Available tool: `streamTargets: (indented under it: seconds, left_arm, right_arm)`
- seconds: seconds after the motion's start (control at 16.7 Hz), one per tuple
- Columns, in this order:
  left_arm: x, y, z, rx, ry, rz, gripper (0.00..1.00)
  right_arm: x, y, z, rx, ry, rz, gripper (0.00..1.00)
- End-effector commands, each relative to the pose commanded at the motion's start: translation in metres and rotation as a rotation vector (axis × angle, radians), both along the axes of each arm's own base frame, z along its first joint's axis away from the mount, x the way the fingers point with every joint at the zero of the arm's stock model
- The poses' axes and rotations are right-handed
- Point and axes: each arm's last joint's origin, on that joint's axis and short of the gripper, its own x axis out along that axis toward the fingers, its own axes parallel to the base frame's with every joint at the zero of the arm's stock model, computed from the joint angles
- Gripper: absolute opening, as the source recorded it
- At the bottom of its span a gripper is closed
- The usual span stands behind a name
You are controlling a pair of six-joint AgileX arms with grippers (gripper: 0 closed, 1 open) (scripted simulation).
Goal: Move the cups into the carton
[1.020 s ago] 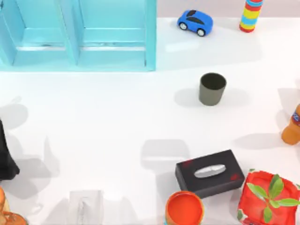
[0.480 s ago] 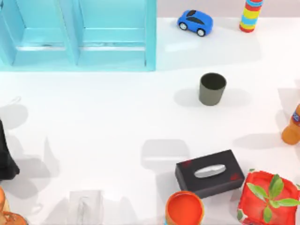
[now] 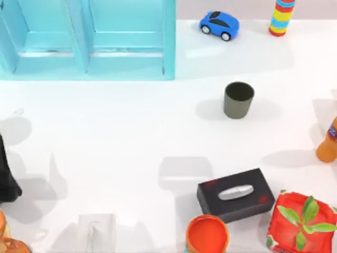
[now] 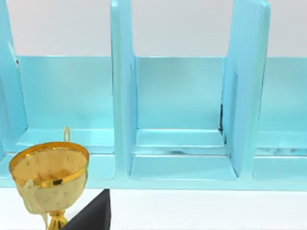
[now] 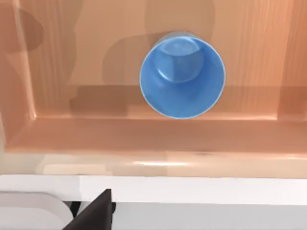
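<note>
Take the dark grey-olive cup (image 3: 238, 99) as your marker: it stands upright and alone on the plain white desk (image 3: 121, 137), outside any carton.

Far to its left, a black shape (image 3: 6, 176) sits at the desk's edge; you cannot tell what it is. Left of the cup and towards the back, a pale blue rack (image 3: 87, 39) with upright dividers runs along the far side. In the left wrist view, a gold trophy (image 4: 49, 179) stands before that rack, with a dark wedge (image 4: 93, 215) beside it. You cannot tell whether the left end effector is apart or together.

Left of the cup and nearer the front lies a translucent white pack (image 3: 96, 232). Just behind the cup sits a blue toy car (image 3: 219, 25). In front of it lie a black tissue box (image 3: 236, 194) and an orange round container (image 3: 207, 234).

To the cup's right are a striped ring tower (image 3: 282, 17) at the back, an orange bottle (image 3: 328, 142) and a red pot with a plant (image 3: 301, 221).

In the right wrist view, the blue cup (image 5: 182, 76) stands upright on the floor of an orange-brown carton (image 5: 144, 136). You cannot tell the right end effector's state either.
</note>
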Motion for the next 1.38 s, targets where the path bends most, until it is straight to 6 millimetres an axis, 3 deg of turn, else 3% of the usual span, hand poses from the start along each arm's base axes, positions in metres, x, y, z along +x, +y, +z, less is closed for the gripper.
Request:
streamTargets:
  seconds: [0.18,0.3,0.48,0.6,0.84,1.02,1.2,1.38]
  left_arm:
    - [0.000,0.000,0.000,0.000,0.000,0.000,1.00]
    - [0.000,0.000,0.000,0.000,0.000,0.000,1.00]
    - [0.000,0.000,0.000,0.000,0.000,0.000,1.00]
    - [0.000,0.000,0.000,0.000,0.000,0.000,1.00]
    - [0.000,0.000,0.000,0.000,0.000,0.000,1.00]
    - [0.000,0.000,0.000,0.000,0.000,0.000,1.00]
    - [0.000,0.000,0.000,0.000,0.000,0.000,1.00]
    - [0.000,0.000,0.000,0.000,0.000,0.000,1.00]
  right_arm:
    - [0.005,0.001,-0.001,0.001,0.000,0.003,1.00]
    - [0.021,0.007,-0.001,0.000,-0.002,0.006,1.00]
    - [0.064,0.028,-0.005,-0.006,0.007,0.010,1.00]
    - [0.100,0.052,-0.012,-0.016,0.023,0.013,1.00]
    - [0.169,0.127,-0.036,-0.055,0.056,0.014,1.00]
    - [0.206,0.196,-0.060,-0.086,0.057,0.008,1.00]
    - [0.225,0.263,-0.076,-0.091,0.014,0.001,1.00]
    - [0.231,0.317,-0.079,-0.060,-0.053,0.000,1.00]
